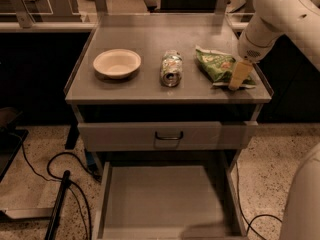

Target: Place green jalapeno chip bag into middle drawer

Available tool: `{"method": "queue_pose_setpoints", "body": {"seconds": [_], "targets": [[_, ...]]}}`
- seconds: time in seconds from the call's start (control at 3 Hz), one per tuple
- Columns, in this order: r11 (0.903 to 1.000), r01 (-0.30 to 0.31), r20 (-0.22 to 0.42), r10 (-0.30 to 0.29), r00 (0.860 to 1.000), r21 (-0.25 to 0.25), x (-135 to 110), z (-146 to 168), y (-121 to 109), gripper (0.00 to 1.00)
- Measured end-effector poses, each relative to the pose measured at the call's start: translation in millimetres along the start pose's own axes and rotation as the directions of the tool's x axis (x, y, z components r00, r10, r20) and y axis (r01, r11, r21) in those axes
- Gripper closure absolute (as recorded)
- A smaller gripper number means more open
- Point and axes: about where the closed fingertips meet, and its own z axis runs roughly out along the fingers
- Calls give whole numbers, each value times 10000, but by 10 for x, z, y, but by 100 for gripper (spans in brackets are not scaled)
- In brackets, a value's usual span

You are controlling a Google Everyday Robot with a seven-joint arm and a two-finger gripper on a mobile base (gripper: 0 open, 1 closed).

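Grey surface [150,31] under dim light, dark room behind. Well left of crushed can [171,69]: white bowl [116,63]. Just right of can: green chip bag [216,64], lying flat near the surface's right edge. Farther right of can, at the bag's outer edge: claw [237,78], pointing down, touching or nearly touching the foil; released or clenched, cannot tell. Below can: closed drawer front [169,135], then pulled-out drawer [165,199] lower down.

Likely risks: crinkly foil slipping from a shallow edge grip; bag nudged off the right edge; bag dropped onto speckled floor [280,149] instead of into the drawer.
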Motion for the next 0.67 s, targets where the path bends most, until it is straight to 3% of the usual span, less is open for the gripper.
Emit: {"method": "queue_pose_setpoints", "body": {"seconds": [0.67], "targets": [[10000,0,0,0,10000,-1,0,1,0,66]]}}
